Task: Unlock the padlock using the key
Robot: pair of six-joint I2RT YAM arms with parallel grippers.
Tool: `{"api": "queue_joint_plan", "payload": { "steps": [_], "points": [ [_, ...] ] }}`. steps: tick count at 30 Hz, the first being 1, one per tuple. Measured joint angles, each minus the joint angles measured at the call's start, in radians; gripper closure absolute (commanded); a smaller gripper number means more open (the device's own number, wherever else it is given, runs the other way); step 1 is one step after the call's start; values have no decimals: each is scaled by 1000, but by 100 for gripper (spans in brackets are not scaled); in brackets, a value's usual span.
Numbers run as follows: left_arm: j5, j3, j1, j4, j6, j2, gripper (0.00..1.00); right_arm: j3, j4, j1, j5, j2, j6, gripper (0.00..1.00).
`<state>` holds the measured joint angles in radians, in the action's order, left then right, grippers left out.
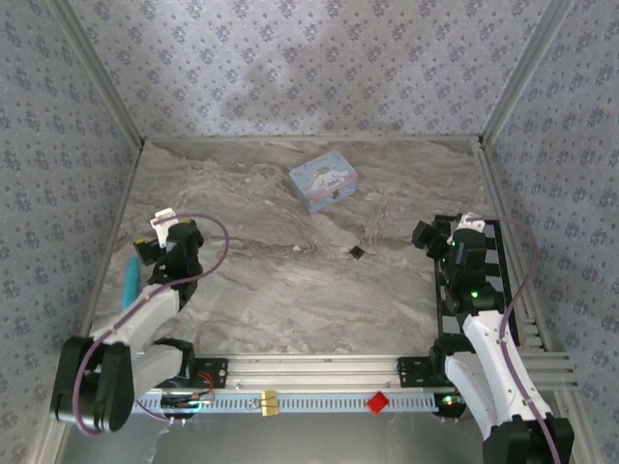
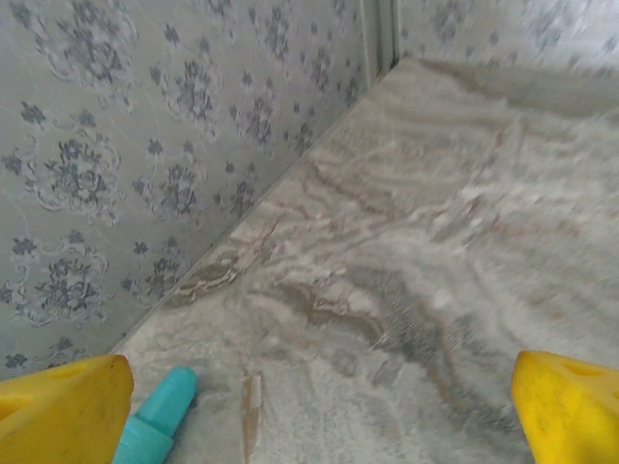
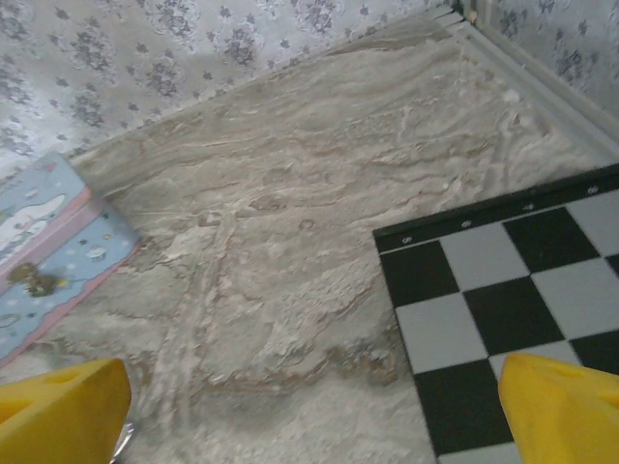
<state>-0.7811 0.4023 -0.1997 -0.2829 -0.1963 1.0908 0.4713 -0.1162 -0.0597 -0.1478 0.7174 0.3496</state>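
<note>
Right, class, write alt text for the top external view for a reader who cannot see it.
The left arm and right arm reach over a marble-patterned table, with a tiny dark padlock lying untouched between them. A pale blue tin sits behind it, and a checkered board lies under the right arm.

Top camera looks down on the whole surface [image 1: 271, 290]; wrist cameras sit low, facing far corners, the right probably sharing the tin [image 3: 53, 246].

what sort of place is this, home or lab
Probably a robot test enclosure, not a home: a marble-print tabletop walled by floral-patterned panels, an aluminium rail along the near edge, and a checkerboard.
</note>
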Motion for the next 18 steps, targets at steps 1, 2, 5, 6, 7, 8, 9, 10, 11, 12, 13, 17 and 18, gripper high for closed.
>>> {"api": "queue_joint_plan", "payload": {
  "steps": [1,2,5,6,7,8,9,10,11,12,13,17,18],
  "points": [
    [6,1,4,-22,8,34,0,1,13,2,-5,24,-18,1],
    [11,1,6,-42,18,66,0,6,20,3,-11,51,-32,1],
    [34,0,8,-111,52,148,0,18,51,3,-31,157,-76,1],
    [47,-3,8,-146,68,169,0,18,62,3,-37,183,-88,1],
    [63,-12,8,-188,83,185,0,18,74,3,-42,205,-101,1],
    [93,-28,8,-239,107,198,0,17,90,3,-49,223,-115,1],
    [121,-42,8,-269,129,208,0,15,112,3,-55,238,-132,1],
    [146,-49,8,-290,146,216,0,13,132,3,-59,250,-145,1],
    [169,-52,7,-304,161,227,0,9,159,3,-63,262,-161,1],
    [191,-52,7,-322,174,238,0,2,183,3,-66,272,-175,1],
    [208,-52,7,-342,187,247,0,-5,204,2,-68,278,-187,1],
    [272,-52,12,-423,234,286,0,-53,329,-37,-105,326,-250,1],
    [301,-52,19,-443,239,301,0,-68,368,-50,-116,346,-268,1]
  ]
}}
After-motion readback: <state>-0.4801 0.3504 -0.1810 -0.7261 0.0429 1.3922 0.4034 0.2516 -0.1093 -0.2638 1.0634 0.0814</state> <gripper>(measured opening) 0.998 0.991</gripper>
